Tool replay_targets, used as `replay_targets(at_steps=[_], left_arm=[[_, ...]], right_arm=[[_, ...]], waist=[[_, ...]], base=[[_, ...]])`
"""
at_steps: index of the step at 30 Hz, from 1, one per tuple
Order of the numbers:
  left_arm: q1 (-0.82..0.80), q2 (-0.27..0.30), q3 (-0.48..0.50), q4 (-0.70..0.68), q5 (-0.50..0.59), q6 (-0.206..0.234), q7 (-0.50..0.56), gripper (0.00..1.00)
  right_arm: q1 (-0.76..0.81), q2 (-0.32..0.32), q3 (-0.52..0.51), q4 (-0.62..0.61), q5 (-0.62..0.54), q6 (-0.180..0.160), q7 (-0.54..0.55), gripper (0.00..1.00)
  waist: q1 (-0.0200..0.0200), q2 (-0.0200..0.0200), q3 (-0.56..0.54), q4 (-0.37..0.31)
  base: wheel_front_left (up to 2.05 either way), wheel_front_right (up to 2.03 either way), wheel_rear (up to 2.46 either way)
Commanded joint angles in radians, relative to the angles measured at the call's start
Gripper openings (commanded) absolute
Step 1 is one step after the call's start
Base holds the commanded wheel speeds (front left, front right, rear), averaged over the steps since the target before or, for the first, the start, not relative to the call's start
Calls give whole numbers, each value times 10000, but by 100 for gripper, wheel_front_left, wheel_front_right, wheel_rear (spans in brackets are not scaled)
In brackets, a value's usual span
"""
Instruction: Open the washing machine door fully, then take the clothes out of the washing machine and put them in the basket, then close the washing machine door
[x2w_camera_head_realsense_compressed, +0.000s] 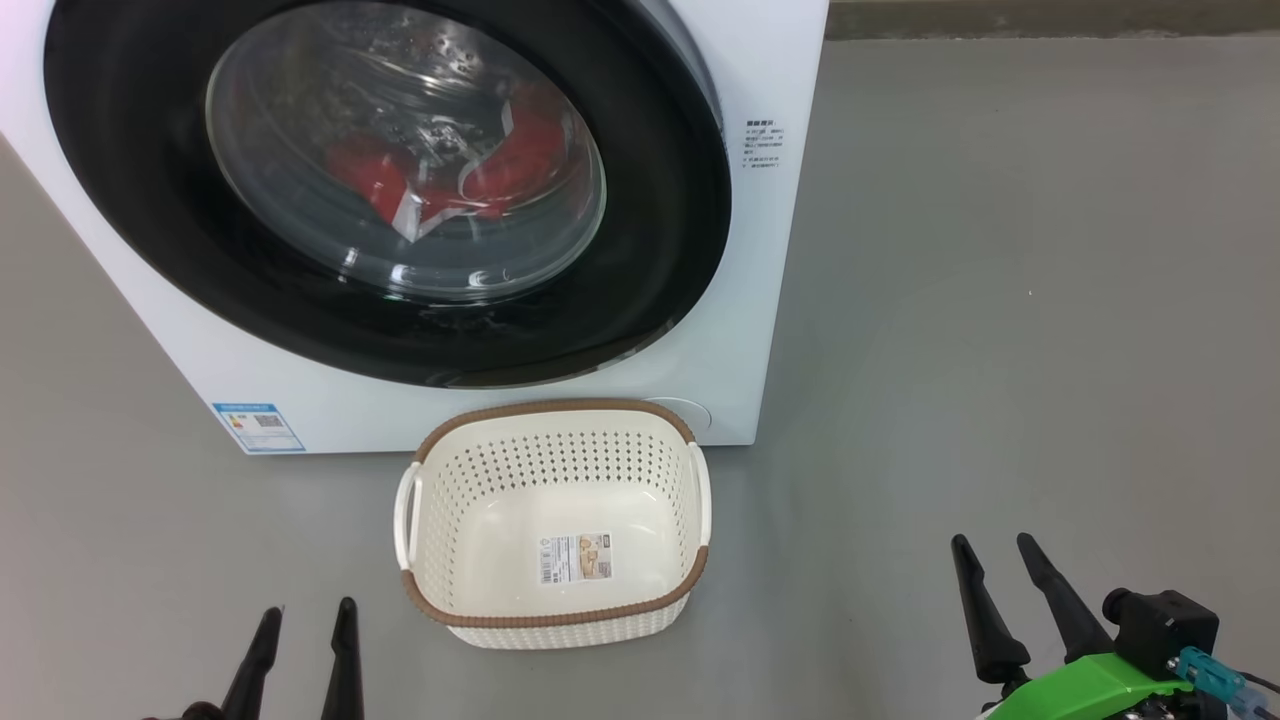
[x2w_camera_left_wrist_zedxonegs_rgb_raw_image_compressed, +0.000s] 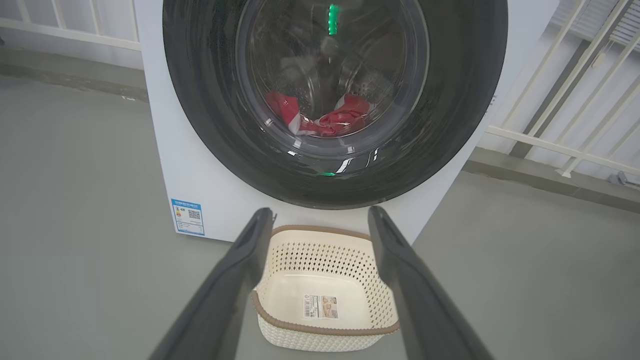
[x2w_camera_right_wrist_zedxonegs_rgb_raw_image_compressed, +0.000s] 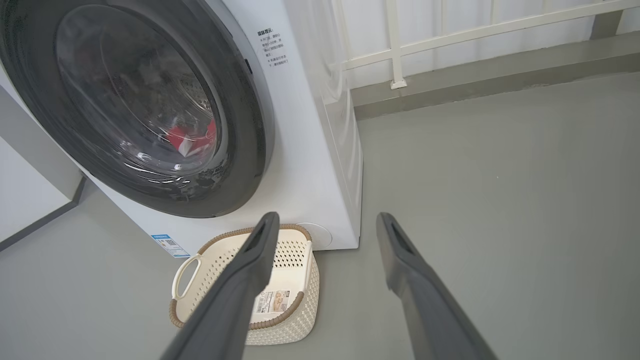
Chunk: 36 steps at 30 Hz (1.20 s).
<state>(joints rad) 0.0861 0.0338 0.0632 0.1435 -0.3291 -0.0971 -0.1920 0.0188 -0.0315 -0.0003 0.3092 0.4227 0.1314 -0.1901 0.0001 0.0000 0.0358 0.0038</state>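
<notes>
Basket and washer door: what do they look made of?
The basket looks like matte cream plastic, moulded with rows of holes; its brown rim looks woven. The door looks like glossy black plastic around clear glass, judging by reflections.

Left pincer (x2w_camera_left_wrist_zedxonegs_rgb_raw_image_compressed: 321, 212), spread wide, frames the basket (x2w_camera_left_wrist_zedxonegs_rgb_raw_image_compressed: 325, 255); beyond it, the shut door (x2w_camera_left_wrist_zedxonegs_rgb_raw_image_compressed: 210, 100) shows red clothes (x2w_camera_left_wrist_zedxonegs_rgb_raw_image_compressed: 345, 118) inside.

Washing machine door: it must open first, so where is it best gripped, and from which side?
Likely the right edge of the door, where the black rim stands proud of the washing machine beside a dark notch. Come from the right with the open right gripper, hooking a finger behind that edge.
</notes>
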Motion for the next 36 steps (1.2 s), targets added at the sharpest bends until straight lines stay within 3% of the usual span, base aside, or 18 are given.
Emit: replay_targets(at_steps=[1, 20, 36], left_arm=[[-113, 139, 288, -195, 335, -48, -157, 100], [-53, 164, 486, 36, 2108, -210, -697, 100], [-73, 164, 482, 219, 1903, -297, -697, 100]], right_arm=[[-108, -148, 114, -201, -308, -6, -175, 100], [22, -187, 80, -85, -2277, -7, -717, 100], [87, -187, 340, -581, -1699, -7, -717, 100]], waist=[[-1, 0, 14, -9], [-1, 0, 111, -115], [-1, 0, 53, -30]], base=[[0, 0, 0], [0, 0, 0], [0, 0, 0]])
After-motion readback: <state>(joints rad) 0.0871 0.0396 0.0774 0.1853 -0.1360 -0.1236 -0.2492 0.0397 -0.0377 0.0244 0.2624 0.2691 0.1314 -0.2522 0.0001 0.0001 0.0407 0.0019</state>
